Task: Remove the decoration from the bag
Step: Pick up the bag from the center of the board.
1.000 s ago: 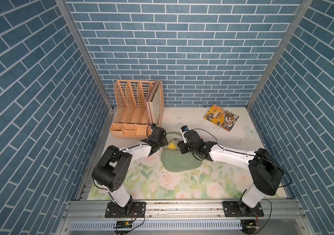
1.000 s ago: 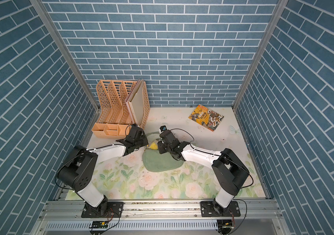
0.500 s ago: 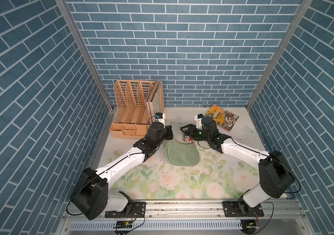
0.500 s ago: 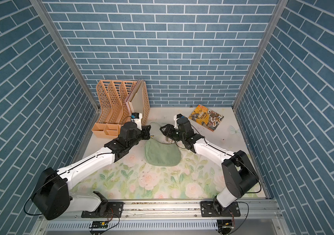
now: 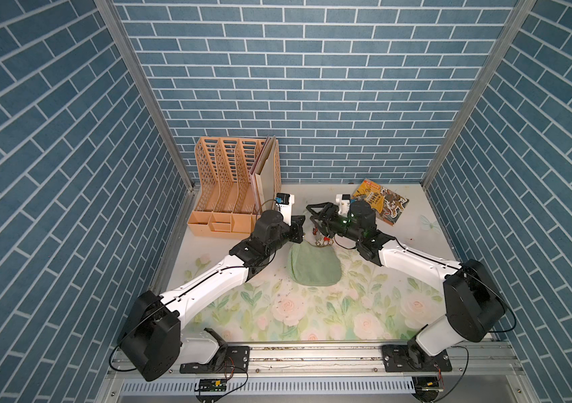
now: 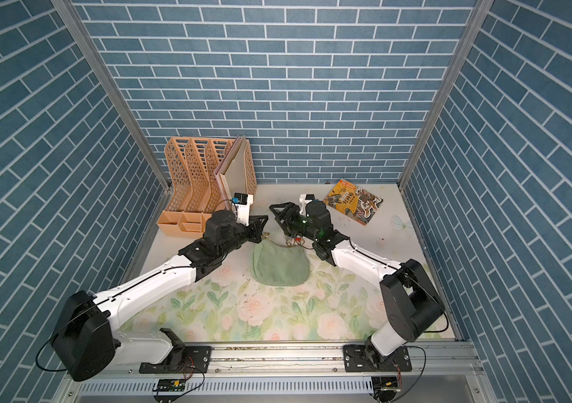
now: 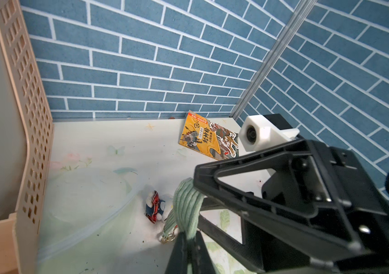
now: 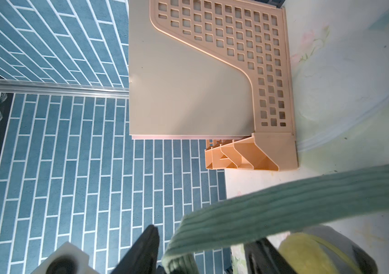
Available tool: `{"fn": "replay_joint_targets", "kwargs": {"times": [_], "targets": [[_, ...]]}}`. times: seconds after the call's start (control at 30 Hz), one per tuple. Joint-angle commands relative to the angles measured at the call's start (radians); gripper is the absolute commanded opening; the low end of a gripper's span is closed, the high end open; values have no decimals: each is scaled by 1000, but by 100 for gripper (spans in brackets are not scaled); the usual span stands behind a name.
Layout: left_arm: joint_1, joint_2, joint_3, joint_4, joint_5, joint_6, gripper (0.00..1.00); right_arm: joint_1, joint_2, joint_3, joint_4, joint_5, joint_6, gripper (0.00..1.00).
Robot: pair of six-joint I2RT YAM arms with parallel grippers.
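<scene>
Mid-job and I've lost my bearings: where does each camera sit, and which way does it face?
Top views: high at the front, looking down on the table; both arms, left gripper, right gripper and bag show.
Left wrist: on the left arm, facing the back right corner; book, decoration, its own gripper shut on the strap, the right gripper ahead.
Right wrist: on the right arm, facing the file organizer; its open fingers flank the strap.
Shared: both wrist views show the strap; top views also show the book.
</scene>
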Motion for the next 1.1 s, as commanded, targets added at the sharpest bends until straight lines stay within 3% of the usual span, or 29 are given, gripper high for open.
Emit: {"fn": "replay_joint_targets", "kwargs": {"times": [0.0, 0.23, 0.37, 0.53, 0.63, 0.87, 1.07], "targets": [[-27, -6, 27, 58, 19, 47, 5, 21, 25, 46, 76, 37, 75, 54], [-33, -14, 17, 49, 14, 44, 11, 39, 14, 69, 35, 101, 30, 19], [-32, -42, -17, 61, 40, 6, 31, 51, 7, 70, 23, 118, 13, 8], [-22, -107, -85, 52, 44, -41, 55, 56, -7, 72, 23, 141, 3, 6], [-7, -152, -149, 57, 27, -63, 64, 59, -14, 81, 16, 145, -7, 6], [15, -207, -270, 114, 5, 22, 69, 68, -36, 86, 9, 151, -25, 6], [73, -159, -303, 201, 131, 91, 67, 81, -53, 86, 8, 148, -39, 6]]}}
